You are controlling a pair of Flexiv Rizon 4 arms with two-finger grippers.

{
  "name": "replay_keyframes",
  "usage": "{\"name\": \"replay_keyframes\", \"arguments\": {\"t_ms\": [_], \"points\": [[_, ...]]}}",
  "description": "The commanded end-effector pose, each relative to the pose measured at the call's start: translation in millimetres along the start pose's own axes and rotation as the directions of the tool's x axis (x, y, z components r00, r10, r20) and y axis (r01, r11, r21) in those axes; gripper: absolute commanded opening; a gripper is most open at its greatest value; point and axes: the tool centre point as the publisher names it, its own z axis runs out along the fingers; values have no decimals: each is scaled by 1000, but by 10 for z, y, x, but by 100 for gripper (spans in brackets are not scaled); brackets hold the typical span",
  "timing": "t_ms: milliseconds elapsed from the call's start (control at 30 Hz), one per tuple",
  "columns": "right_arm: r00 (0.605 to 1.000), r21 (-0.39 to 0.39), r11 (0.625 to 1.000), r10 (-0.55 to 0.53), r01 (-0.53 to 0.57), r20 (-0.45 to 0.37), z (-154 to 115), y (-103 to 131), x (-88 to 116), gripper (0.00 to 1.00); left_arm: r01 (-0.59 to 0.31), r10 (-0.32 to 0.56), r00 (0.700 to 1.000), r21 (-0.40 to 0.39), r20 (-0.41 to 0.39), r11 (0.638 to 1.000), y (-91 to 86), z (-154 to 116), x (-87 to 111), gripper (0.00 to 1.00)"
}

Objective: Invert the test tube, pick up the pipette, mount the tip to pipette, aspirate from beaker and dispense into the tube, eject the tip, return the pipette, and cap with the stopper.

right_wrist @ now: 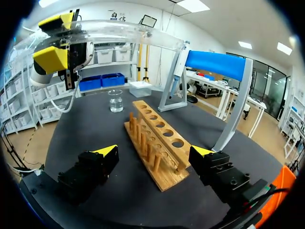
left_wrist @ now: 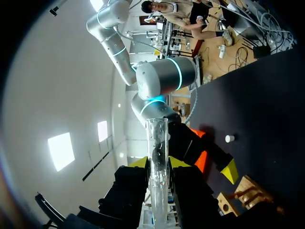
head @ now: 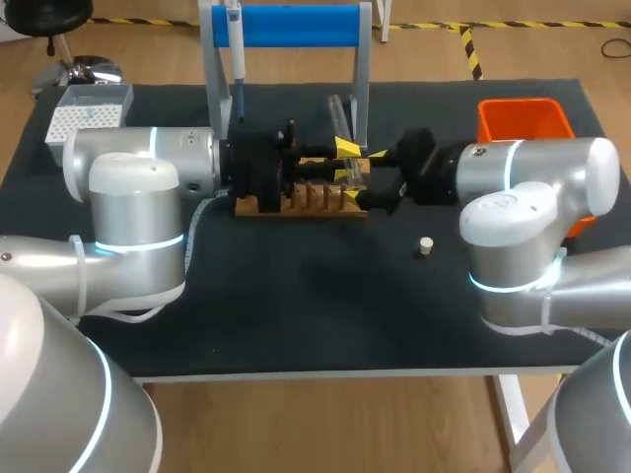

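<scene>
1. The left tool (left_wrist: 158, 163) pinches the glass test tube (left_wrist: 157, 138) between both fingers, raised above the wooden rack (head: 296, 204); I judge this height gives room to turn it over.
2. The right tool (right_wrist: 155, 152) is spread and empty, low over the rack's end.
3. The stopper (head: 426, 245) lies on the worktop (head: 296, 296) and the pipette (head: 237, 49) hangs on its stand, ready for later steps.

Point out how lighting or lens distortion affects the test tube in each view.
Head view: the test tube barely shows, clear glass over the black table. Left wrist view: a bright backdrop outlines it in the left gripper. Right wrist view: the fisheye bows it into an arc.
</scene>
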Motion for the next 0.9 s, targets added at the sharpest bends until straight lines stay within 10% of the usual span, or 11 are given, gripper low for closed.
{"name": "replay_keyframes", "arguments": {"t_ms": [33,900], "points": [[1000,-3,1000,-9,9,-22,35,-27,-51,100,-2,2,1000,-5,0,1000,-10,6,-2,0],[998,2,999,-45,45,-52,129,-29,-50,100,-2,2,1000,-5,0,1000,-10,6,-2,0]]}}
